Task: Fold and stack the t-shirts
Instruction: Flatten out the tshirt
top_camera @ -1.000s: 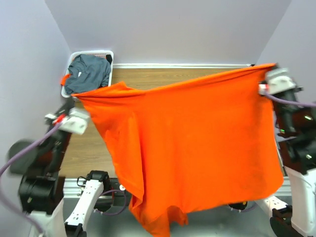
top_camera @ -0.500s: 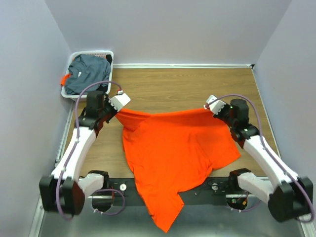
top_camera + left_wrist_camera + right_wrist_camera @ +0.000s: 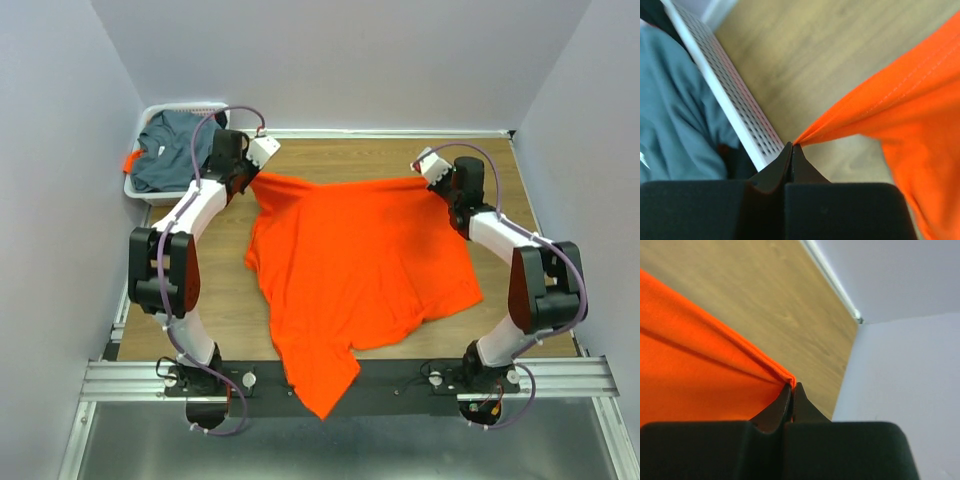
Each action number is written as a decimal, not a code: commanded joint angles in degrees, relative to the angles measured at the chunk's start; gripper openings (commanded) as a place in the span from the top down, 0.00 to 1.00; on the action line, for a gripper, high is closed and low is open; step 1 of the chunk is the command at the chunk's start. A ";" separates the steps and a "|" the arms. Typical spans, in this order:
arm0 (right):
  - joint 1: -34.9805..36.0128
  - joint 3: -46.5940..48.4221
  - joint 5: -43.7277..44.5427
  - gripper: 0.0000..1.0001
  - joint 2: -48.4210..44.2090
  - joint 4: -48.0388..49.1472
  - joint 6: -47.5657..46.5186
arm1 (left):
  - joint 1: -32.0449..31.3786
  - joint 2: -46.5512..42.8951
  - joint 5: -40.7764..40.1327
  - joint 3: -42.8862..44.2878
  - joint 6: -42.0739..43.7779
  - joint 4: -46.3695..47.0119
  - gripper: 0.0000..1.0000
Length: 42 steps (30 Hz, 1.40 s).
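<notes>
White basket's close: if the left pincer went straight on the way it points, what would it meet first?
Probably the wooden tabletop, past the bright orange t-shirt corner the left pincer holds; the white slotted plastic basket lies beside that line. Depth is unclear.

plain bright orange t-shirt [image 3: 350,260]; grey-blue t-shirt [image 3: 170,150]; white perforated basket [image 3: 185,106]; brown wood-grain table [image 3: 340,155]

No text, label, brand, number or sign can be read on the orange t-shirt [image 3: 350,260], the grey-blue t-shirt [image 3: 172,148], the basket [image 3: 185,106] or the table [image 3: 340,160].
</notes>
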 commanded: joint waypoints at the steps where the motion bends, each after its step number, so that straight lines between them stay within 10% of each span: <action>1: -2.10 5.01 4.23 0.99 4.77 4.96 1.40 | -1.02 2.58 -4.05 6.42 -3.17 1.47 1.00; 10: -2.63 19.24 5.72 1.00 -0.13 -2.24 4.74 | 1.53 -5.05 -1.50 16.10 -6.42 -3.36 1.00; 29: -2.63 24.35 1.86 0.99 -45.48 -23.51 5.54 | 2.49 -60.68 -3.25 12.49 -8.26 -17.33 1.00; 42: -2.63 16.89 -2.53 1.00 -39.00 -23.43 0.27 | 2.49 -54.91 -1.59 8.84 -5.29 -24.02 1.00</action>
